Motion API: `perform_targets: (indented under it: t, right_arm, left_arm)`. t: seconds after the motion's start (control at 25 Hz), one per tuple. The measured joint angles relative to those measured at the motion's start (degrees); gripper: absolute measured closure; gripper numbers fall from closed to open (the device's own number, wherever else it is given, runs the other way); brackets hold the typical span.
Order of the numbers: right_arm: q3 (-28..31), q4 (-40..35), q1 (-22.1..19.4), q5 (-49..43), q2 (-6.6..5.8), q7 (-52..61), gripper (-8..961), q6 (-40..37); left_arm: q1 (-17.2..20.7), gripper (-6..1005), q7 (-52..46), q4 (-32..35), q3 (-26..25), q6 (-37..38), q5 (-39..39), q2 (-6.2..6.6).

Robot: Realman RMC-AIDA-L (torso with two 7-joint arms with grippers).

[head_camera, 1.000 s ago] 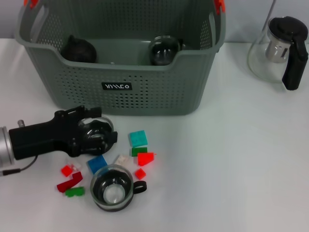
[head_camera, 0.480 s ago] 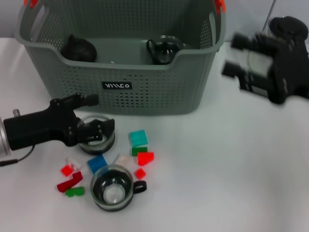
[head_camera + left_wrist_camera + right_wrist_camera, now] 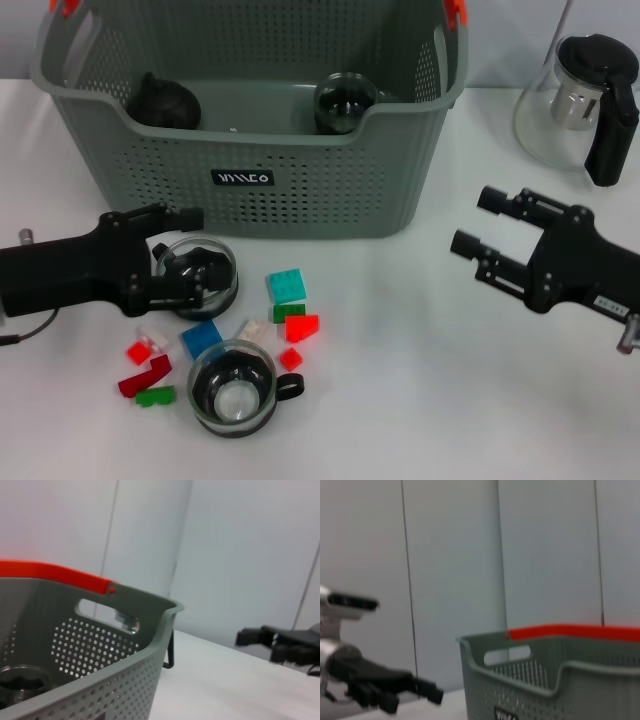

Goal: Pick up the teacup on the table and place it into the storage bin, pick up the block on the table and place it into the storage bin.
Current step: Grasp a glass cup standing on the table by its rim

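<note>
My left gripper (image 3: 200,246) hovers well above the table's left, open, with a glass teacup (image 3: 196,276) by its fingers. One finger (image 3: 165,216) is clear of the rim; the other reaches over the cup. A second teacup (image 3: 233,389) stands nearer the front. Coloured blocks lie between them: teal (image 3: 287,286), blue (image 3: 201,340), red (image 3: 301,327). The grey-green storage bin (image 3: 300,190) holds a teacup (image 3: 345,103) and a black round thing (image 3: 165,100). My right gripper (image 3: 472,220) hovers open and empty, right of the bin.
A glass teapot (image 3: 575,105) with a black handle stands at the back right. More small blocks, red (image 3: 137,352) and green (image 3: 153,397), lie at the front left. The left wrist view shows the bin's wall (image 3: 100,645) and the right gripper (image 3: 280,642) beyond.
My right arm has swung from beside the teapot to the table's right side, nearer the front. The left gripper has drawn back a little, uncovering the teacup. The cup in the bin has settled.
</note>
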Motion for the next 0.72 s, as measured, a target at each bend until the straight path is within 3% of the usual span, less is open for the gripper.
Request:
perform_targets:
  t: [0.2,0.4,0.44,0.72]
  right_arm:
    - [0.2,0.5,0.1,-3.2,-0.03,0.0,309,0.4]
    - [0.3,0.6,0.0,-6.0,-0.11,0.2,310,1.9]
    - [0.3,0.6,0.0,-6.0,-0.11,0.2,310,1.9]
    - [0.2,0.7,0.0,-6.3,-0.04,0.2,310,2.3]
  left_arm:
    - [0.2,94,-7.9,8.6,4.5,4.8,0.2,-0.04]
    - [-2.0,95,-21.7,23.4,17.4,4.5,3.7,-0.83]
    - [-2.0,95,-21.7,23.4,17.4,4.5,3.7,-0.83]
    - [-8.0,94,-37.2,34.1,31.0,0.6,13.5,-1.71]
